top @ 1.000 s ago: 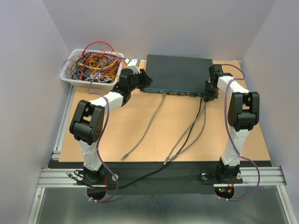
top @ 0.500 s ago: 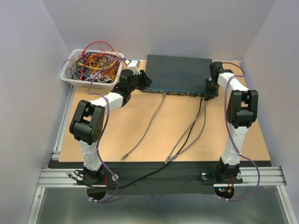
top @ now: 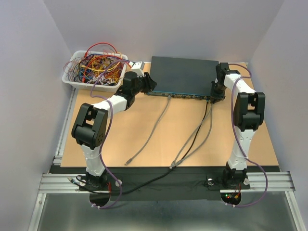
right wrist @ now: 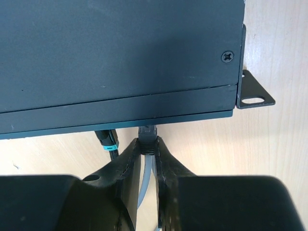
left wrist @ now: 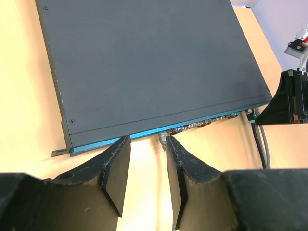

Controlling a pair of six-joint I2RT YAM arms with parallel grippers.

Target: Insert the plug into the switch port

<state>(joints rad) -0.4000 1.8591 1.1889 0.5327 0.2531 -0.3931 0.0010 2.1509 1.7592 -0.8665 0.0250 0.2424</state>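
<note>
The switch (top: 185, 74) is a flat dark grey-blue box with a teal front edge at the back of the table; it also shows in the left wrist view (left wrist: 144, 62) and the right wrist view (right wrist: 115, 57). My right gripper (right wrist: 148, 146) is shut on a grey plug (right wrist: 147, 137) whose tip sits in a port at the switch's right end; its grey cable (right wrist: 145, 183) trails back between the fingers. My left gripper (left wrist: 147, 144) is open and empty at the switch's left front edge, beside another plugged-in grey plug (left wrist: 162, 139).
A black cable with a teal ring (right wrist: 108, 140) is plugged in left of my held plug. Grey cables (top: 149, 132) run across the table toward the near edge. A white tray of tangled wires (top: 94, 70) stands at the back left. A mounting ear (right wrist: 252, 91) sticks out at the switch's right corner.
My right gripper has moved slightly toward the switch's right front end over the last second. The left arm has barely moved.
</note>
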